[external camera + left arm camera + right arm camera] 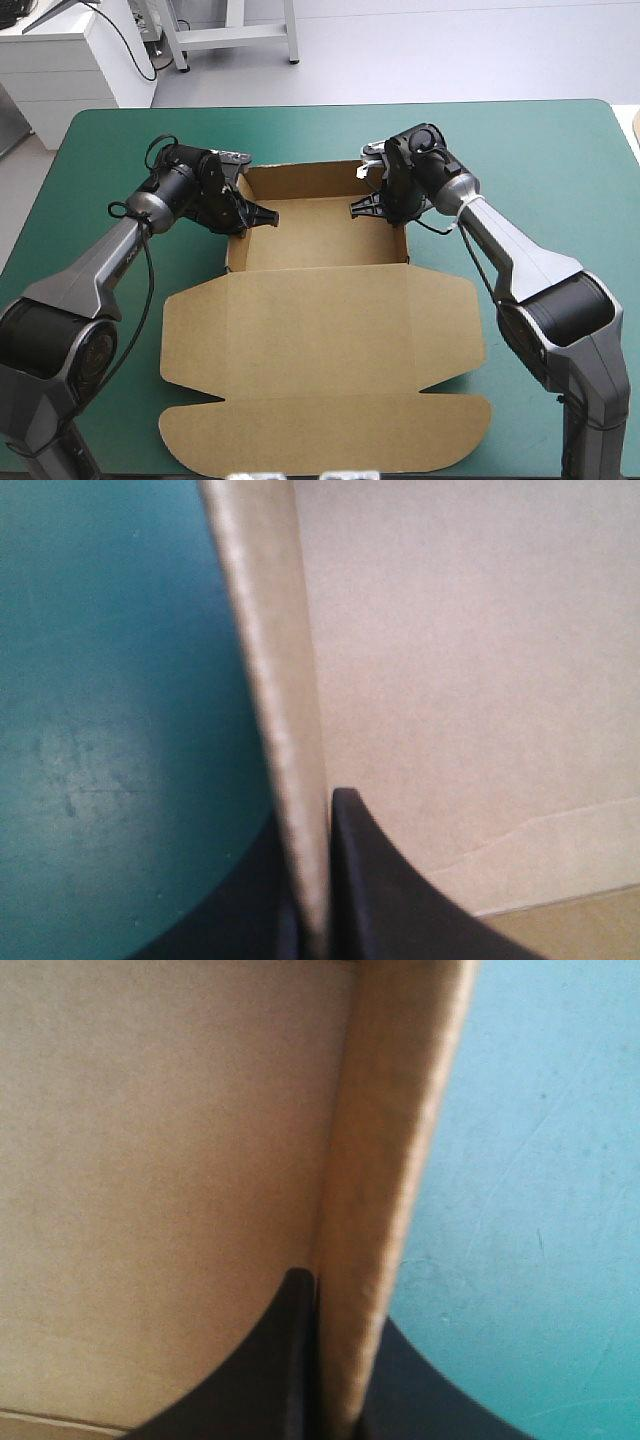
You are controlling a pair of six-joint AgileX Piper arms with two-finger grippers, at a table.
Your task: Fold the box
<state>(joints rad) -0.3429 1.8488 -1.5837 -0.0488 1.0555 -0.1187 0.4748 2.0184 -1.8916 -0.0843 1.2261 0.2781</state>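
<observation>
Nearest lay the lid (325,400) of the brown box (320,240), flat on the teal-green cover (560,170), its rounded flap toward the table's near edge; beyond the lid, mid-table, the box stood as an open tray with its walls raised; left gripper (268,215) closed upon the tray's left wall (285,730), one black finger inside the tray, one outside, the board upright between them; right gripper (356,208) likewise clamped on the right wall (385,1190), one finger within, one over the cover; arms reaching in from opposite sides.
</observation>
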